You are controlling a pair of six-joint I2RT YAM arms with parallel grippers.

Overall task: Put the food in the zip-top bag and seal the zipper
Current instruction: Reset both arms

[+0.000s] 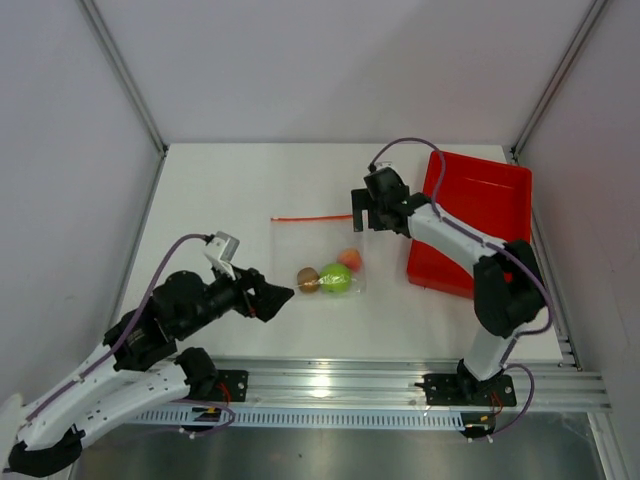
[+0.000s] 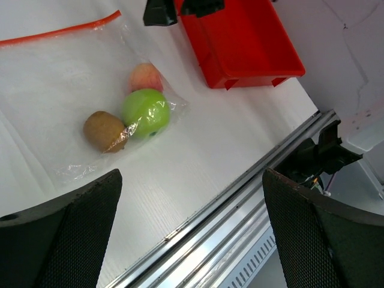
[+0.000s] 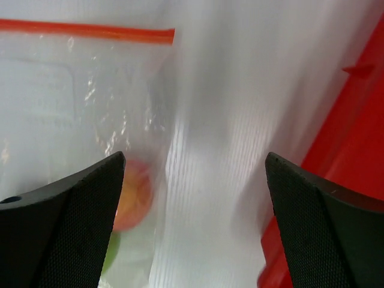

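Note:
The clear zip-top bag (image 1: pixel 310 245) lies flat in the middle of the table. Its orange-red zipper (image 1: pixel 311 217) runs straight along the far edge. The food sits inside, at the bag's near right corner: a green apple (image 1: pixel 336 278), a peach-like fruit (image 1: pixel 349 259) and a brown lump (image 1: pixel 308 279). My left gripper (image 1: pixel 283 297) is open and empty, just near-left of the bag; its wrist view shows the apple (image 2: pixel 146 113), peach (image 2: pixel 146 77) and brown lump (image 2: pixel 104 130). My right gripper (image 1: pixel 362 215) hangs open and empty over the zipper's right end (image 3: pixel 90 30).
A red rectangular tray (image 1: pixel 480 215) sits right of the bag, close beside my right arm, and is also in the left wrist view (image 2: pixel 240 42). The metal rail (image 1: pixel 400 375) runs along the table's near edge. White walls enclose the table.

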